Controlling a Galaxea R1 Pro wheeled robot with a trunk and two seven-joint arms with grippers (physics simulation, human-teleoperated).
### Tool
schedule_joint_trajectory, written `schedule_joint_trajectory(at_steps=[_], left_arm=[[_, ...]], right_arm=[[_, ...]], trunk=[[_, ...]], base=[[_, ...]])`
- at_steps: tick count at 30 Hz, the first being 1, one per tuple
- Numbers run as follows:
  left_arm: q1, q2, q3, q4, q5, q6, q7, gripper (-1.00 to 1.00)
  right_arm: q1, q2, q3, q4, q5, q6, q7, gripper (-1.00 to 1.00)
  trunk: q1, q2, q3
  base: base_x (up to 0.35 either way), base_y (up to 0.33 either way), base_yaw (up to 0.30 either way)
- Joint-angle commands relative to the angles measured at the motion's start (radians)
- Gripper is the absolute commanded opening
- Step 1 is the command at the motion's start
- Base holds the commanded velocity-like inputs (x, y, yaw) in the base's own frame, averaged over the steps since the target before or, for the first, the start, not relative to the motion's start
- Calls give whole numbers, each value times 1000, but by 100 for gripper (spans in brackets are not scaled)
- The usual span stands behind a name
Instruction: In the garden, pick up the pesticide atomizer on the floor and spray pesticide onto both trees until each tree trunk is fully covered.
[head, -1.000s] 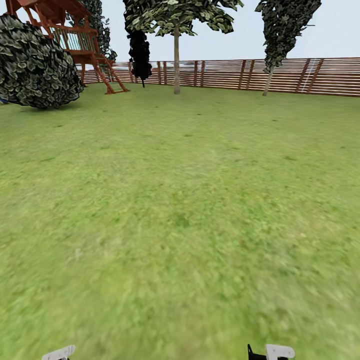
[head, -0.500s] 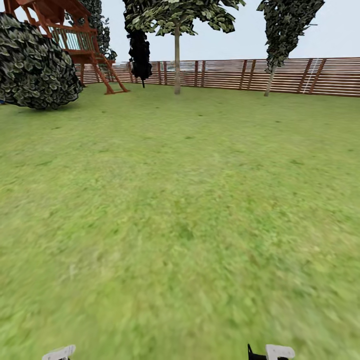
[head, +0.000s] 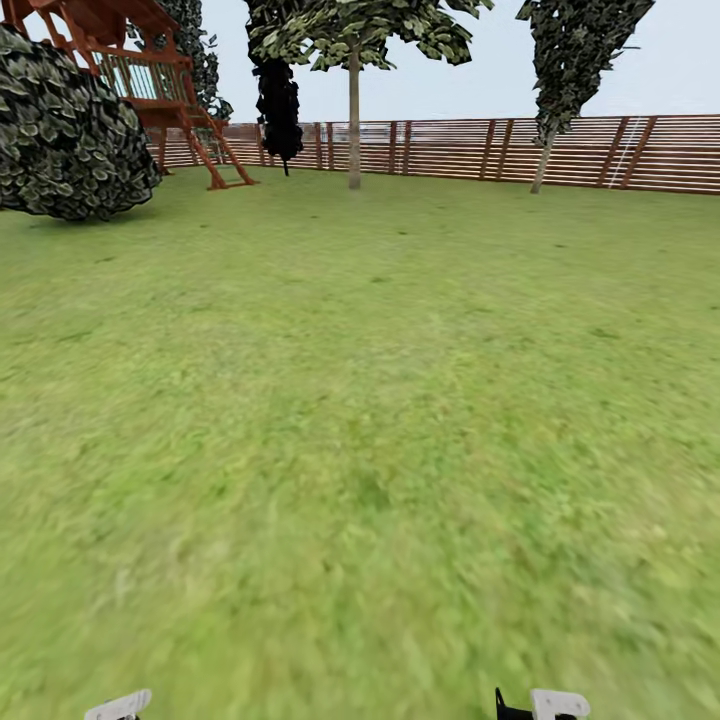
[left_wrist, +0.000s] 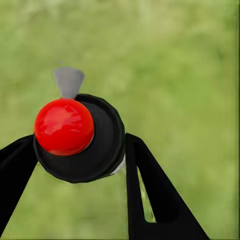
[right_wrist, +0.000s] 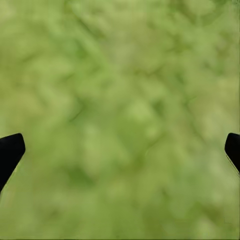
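The whole head view has slid a little since a second ago: the far fence (head: 560, 150) and trees sit slightly further right and the lawn marks lie lower, so the camera has moved, not the things. Ahead stretches the grass (head: 360, 420) of the garden. At the far side, near the fence, stands one tree (head: 353, 110) with a straight pale trunk, and to its right a second tree (head: 545, 150) whose trunk leans. Far left are a round leafy bush (head: 65, 130) and a red-brown wooden play tower (head: 150, 80), with a near-black narrow tree (head: 278, 105) between the tower and the first trunk.

In the left wrist view the left gripper (left_wrist: 80, 165) is clamped around the pesticide atomizer (left_wrist: 82, 140): its black round head with a red knob and a grey nozzle sits between the dark fingers (left_wrist: 150, 190), over blurred grass. The right gripper (right_wrist: 120, 150) is spread wide, its fingertips (right_wrist: 10, 152) at opposite edges of the right wrist view with grass between them. The white bits at the near edge of the head view are probably parts of the arms.
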Motion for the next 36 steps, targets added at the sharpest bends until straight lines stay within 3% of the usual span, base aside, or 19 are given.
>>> schedule_joint_trajectory(at_steps=[1,36], left_arm=[[0,0,0,0,0,0,0,-100],[0,-1,-1,0,0,-1,0,-100]], right_arm=[[0,0,0,0,0,0,0,100],[0,0,0,0,0,0,0,100]], trunk=[[0,0,0],[0,0,0]], base=[[340,0,0],[340,0,0]])
